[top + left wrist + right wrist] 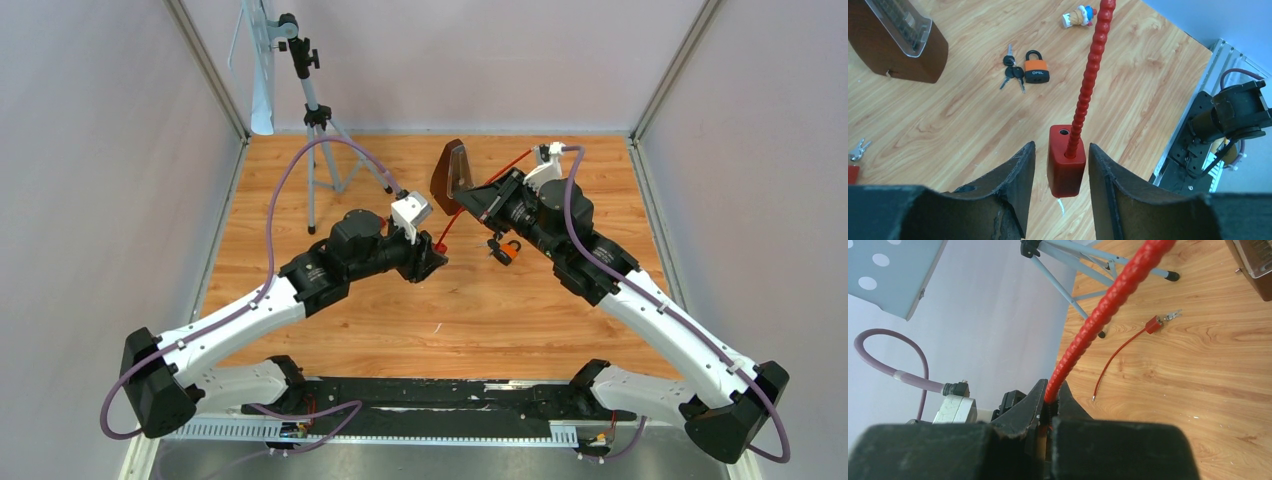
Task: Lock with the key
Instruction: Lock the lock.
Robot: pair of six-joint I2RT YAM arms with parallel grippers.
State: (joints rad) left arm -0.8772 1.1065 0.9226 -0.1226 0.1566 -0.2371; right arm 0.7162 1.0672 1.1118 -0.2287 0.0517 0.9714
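A red lock body (1064, 167) hangs above the table on a red ribbed cable (1091, 65). It has a round hole on top beside the cable. My left gripper (1062, 146) is open, with one jaw on each side of the body and a gap on both sides. My right gripper (1052, 390) is shut on the cable (1108, 305) higher up. From above, the left gripper (432, 262) sits at the cable's lower end. A bunch of keys (1013, 74) lies on the wood next to an orange padlock (1036, 70).
A brown metronome (898, 40) stands at the back. A small toy figure (1079, 15) lies beyond the padlock. A small red block on a thin red wire (1153, 324) lies with little keys at its end. A tripod (318, 120) stands back left.
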